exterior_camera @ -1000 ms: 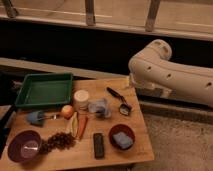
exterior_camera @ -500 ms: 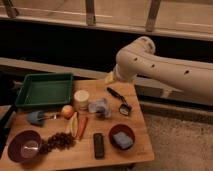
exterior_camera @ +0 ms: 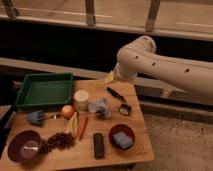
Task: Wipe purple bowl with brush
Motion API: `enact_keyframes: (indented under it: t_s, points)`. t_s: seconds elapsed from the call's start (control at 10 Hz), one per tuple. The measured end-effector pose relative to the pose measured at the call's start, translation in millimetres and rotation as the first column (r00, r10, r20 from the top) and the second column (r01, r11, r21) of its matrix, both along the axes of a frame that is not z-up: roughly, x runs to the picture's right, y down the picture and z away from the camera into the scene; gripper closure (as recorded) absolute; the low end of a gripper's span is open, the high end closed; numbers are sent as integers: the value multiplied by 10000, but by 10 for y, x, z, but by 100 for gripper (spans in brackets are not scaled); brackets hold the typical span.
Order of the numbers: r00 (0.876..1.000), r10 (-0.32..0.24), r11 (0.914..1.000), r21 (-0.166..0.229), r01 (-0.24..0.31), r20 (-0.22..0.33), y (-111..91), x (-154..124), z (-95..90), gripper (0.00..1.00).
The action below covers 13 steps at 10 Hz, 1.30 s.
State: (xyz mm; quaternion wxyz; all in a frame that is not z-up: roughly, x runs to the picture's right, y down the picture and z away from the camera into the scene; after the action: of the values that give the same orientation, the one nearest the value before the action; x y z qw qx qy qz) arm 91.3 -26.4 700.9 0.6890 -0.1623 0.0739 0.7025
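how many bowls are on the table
2. The purple bowl sits at the table's front left corner; a dark red bowl holding a sponge sits front right. None looks hidden. The pincer hangs at the table's back edge.

On the table (exterior_camera: 142,147): two bowls, a purple bowl (exterior_camera: 16,142) and a red bowl (exterior_camera: 113,131); one tray (exterior_camera: 44,93), brush (exterior_camera: 119,99), carrot (exterior_camera: 82,127), sponge (exterior_camera: 123,141). Gripper hidden behind arm (exterior_camera: 165,67), far edge.

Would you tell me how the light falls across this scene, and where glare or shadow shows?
Camera view: dim, warm light. The arm is brightest. Its tool sits in shade over the table's far edge, beyond the brush. The purple bowl shows a pale glint inside.
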Motion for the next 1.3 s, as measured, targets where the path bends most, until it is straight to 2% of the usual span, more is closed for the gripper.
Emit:
enact_keyframes:
  t_s: [0.5,0.8,1.0,1.2,1.3]
  points:
    - [9990,-207,9955,-935,169,-400,310,142,417,20]
    - [9969,-231,9912,-1315,131,-755,439,319,812,20]
    - [9966,-185,9880,-1545,58,-809,494,418,1030,20]
    - [9972,-336,9856,-1674,219,-672,501,343,1221,20]
    - [9975,-382,9844,-1739,273,-600,504,267,1259,20]
